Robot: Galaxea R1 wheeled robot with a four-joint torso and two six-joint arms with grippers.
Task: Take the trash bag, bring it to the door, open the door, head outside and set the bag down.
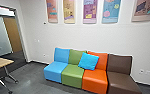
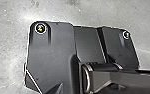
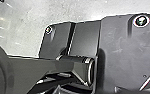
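Four coloured seats [image 1: 72,76] beneath five posters [image 1: 90,11]

We see the posters in a row high on the pale wall [image 1: 66,35], their marks too blurred for us to read. Below them the seats stand side by side: light blue, green, orange and brown. A bright blue cushion [image 1: 88,61] leans tilted where the green and orange backs meet. At the head view's left, we see part of a wooden table [image 1: 2,62] on the grey floor [image 1: 33,75] and, through an opening, what is probably a wooden door [image 1: 13,35]. We cannot tell where the trash bag is, or whether either end effector is released or clenched
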